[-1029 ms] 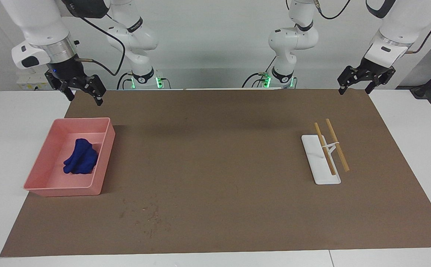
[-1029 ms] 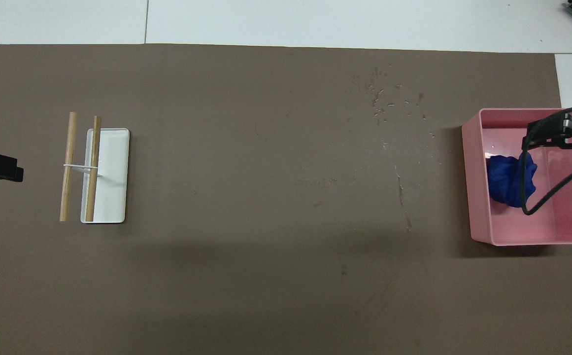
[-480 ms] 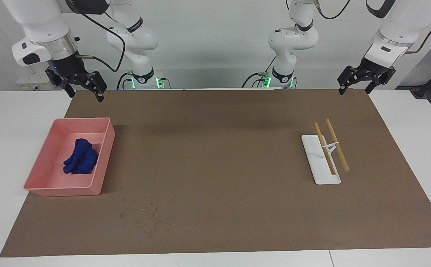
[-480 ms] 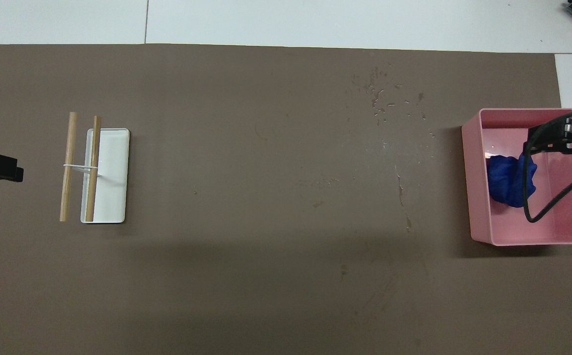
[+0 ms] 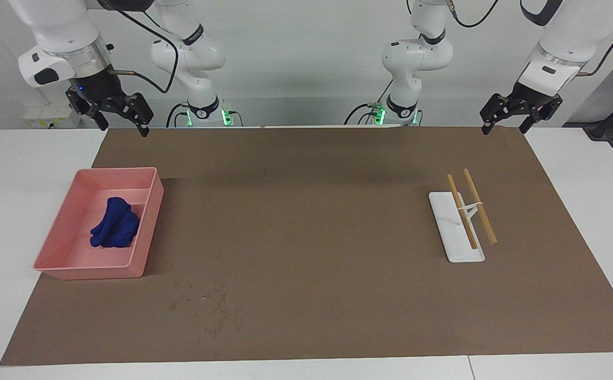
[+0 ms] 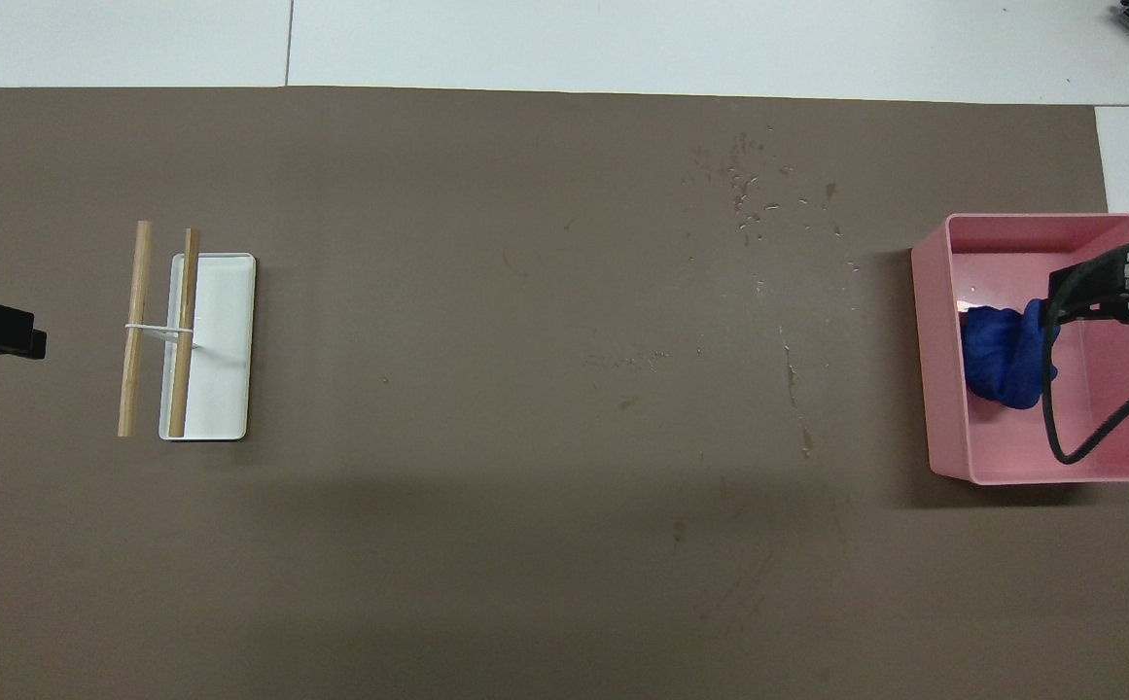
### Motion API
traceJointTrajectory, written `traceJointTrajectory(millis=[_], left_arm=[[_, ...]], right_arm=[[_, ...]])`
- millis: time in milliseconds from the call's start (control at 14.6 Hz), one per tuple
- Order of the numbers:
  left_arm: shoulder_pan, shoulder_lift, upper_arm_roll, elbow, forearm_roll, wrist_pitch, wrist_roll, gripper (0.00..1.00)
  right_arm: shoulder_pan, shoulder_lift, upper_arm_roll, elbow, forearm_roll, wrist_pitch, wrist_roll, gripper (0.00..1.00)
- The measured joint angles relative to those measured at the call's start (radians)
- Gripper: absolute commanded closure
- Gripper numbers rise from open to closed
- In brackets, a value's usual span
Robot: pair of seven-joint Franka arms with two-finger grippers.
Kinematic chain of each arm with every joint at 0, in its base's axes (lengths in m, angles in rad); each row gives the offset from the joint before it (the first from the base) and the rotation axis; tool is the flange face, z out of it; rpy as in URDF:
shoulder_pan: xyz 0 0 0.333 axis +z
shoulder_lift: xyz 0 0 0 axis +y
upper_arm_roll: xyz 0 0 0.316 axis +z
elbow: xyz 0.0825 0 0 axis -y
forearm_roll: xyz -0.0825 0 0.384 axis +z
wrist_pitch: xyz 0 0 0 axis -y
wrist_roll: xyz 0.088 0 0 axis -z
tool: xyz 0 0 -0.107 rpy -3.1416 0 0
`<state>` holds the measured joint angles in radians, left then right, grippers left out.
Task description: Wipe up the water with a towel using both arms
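The deep-blue towel (image 5: 116, 224) lies crumpled inside a pink bin (image 5: 150, 211) at the right arm's end of the table. In the overhead view the towel (image 6: 997, 362) is partly crossed by the right arm's black cable. The right gripper (image 5: 121, 125) hangs open and empty, raised above the bin's robot-side end. The left gripper (image 5: 504, 128) waits open and empty, high above the mat's corner at the left arm's end. Small water drops (image 5: 212, 306) speckle the brown mat, farther from the robots than the bin; in the overhead view the water drops (image 6: 757, 199) are scattered beside the bin.
A white rack with two wooden rods (image 5: 463, 224) stands on the mat toward the left arm's end; overhead, the rack (image 6: 196, 335) lies beside the left gripper. The brown mat (image 5: 311, 211) covers most of the white table.
The right gripper has risen and drawn back toward the robots, away from the bin. The towel, the rack and the left arm have not moved.
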<state>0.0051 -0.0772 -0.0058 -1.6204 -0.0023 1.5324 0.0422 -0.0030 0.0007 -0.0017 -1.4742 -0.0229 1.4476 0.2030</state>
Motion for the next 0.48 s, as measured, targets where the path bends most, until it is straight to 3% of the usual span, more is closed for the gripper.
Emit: traceJointTrajectory(millis=[480], left_arm=[[0.000, 0.000, 0.000, 0.000, 0.000, 0.000, 0.000, 0.00]], right_arm=[[0.000, 0.000, -0.008, -0.002, 0.000, -0.025, -0.024, 0.00]])
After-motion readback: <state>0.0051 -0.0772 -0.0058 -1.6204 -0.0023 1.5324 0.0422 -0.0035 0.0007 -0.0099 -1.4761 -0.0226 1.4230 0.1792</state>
